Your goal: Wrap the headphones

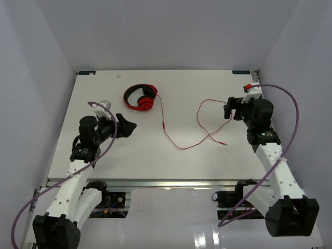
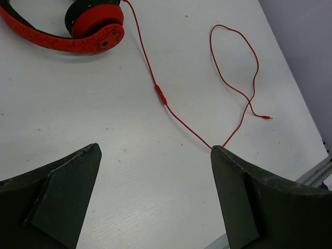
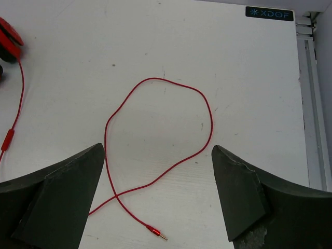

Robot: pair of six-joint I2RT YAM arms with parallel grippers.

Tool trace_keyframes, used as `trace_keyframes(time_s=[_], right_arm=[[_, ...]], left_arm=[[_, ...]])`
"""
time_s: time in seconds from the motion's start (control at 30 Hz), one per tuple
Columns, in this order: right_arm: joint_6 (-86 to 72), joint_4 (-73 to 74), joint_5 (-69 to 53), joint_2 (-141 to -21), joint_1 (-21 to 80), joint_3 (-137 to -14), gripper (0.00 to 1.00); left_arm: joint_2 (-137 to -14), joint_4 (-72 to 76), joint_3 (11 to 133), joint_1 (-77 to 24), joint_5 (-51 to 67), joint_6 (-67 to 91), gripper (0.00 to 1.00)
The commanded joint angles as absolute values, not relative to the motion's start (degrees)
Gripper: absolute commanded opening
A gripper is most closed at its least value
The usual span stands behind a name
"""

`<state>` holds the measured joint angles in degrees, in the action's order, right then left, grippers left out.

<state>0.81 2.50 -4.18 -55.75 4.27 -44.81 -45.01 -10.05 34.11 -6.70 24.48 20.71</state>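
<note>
The red headphones with black headband lie flat at the table's back centre-left; they also show at the top left of the left wrist view. Their thin red cord runs forward, dips, then loops back at the right, ending in a plug. The cord's loop and plug lie under the right gripper. My left gripper is open and empty, in front of and left of the headphones. My right gripper is open and empty above the loop's right side.
The white table is walled by grey panels on three sides. Purple arm cables arch over both arms. A metal rail runs along the table's right edge.
</note>
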Motion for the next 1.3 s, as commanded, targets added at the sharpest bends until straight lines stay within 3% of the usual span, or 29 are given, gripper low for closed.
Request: trace_keyframes(time_s=[0.0,0.13,0.27,0.33,0.77,0.93,1.27], right_arm=[[2.94,0.01,-5.74,-53.41,4.04,-43.95,0.9],[28.19,11.17,-34.01,-53.57,4.04,-43.9,0.9],[39.15,19.08,-53.26,-54.43,4.04,-41.74,0.9],[42.32,18.78,-57.37,-54.78,4.04,-40.09,0.9],[38.26,16.73,-57.25,-56.87,4.04,-38.91,0.91],[38.5,16.7,-56.65,-56.14,4.04,-38.65,0.91],[37.97,16.54,-55.49,-57.61,4.04,-38.68,0.91]], left_arm=[[-47.63,-4.71,34.19,-6.42,24.28,20.97,0.98],[-55.29,-6.36,37.81,-6.48,17.46,21.92,0.98],[-65.4,-8.61,45.33,-6.37,14.03,20.89,0.97],[-70.48,-10.02,49.99,-5.73,12.23,20.44,0.98],[-114.58,-19.7,86.57,-0.15,12.7,16.19,0.97],[-123.75,-21.2,96.86,-0.33,10.63,12.96,0.81],[-132.51,-15.95,102.22,-3.55,11.38,-2.89,0.66]])
